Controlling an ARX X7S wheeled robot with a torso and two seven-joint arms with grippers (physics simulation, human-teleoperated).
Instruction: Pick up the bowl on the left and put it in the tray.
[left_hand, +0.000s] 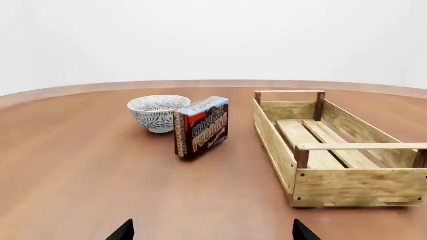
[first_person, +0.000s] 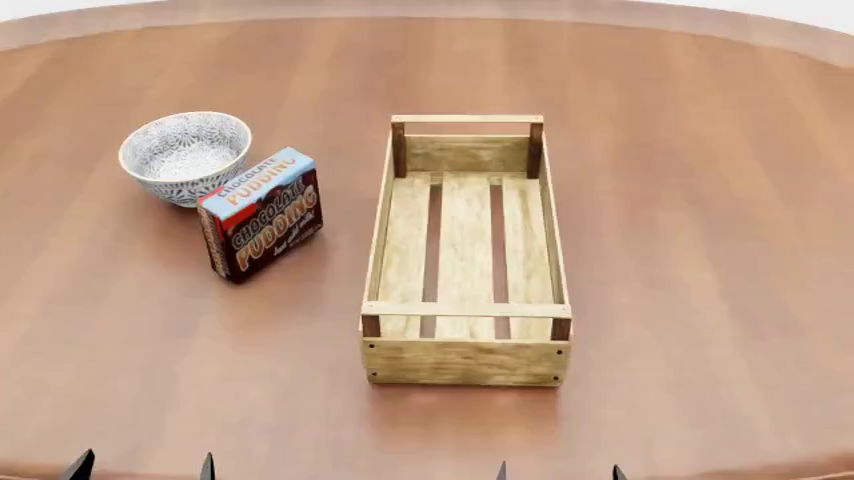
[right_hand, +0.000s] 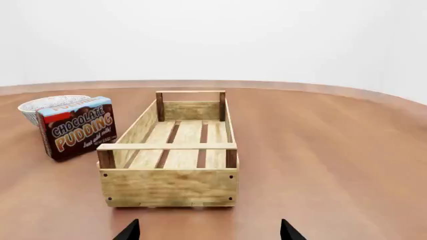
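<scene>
Patterned bowl (first_person: 186, 156): upper left of head frame, upright on tabletop (first_person: 694, 200), untouched, chocolate pudding box (first_person: 262, 214) just beside it. Wooden tray (first_person: 466, 362): centre frame, empty to receive it. Left gripper (first_person: 140, 466), right gripper (first_person: 558, 470): bottom edge, jaws spread wide, holding nothing.

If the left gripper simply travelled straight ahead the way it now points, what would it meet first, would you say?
Probably the chocolate pudding box: in the left wrist view it stands almost centred ahead of the left gripper, with the bowl just behind it and the tray off to the side. Depth and height are hard to judge.
</scene>
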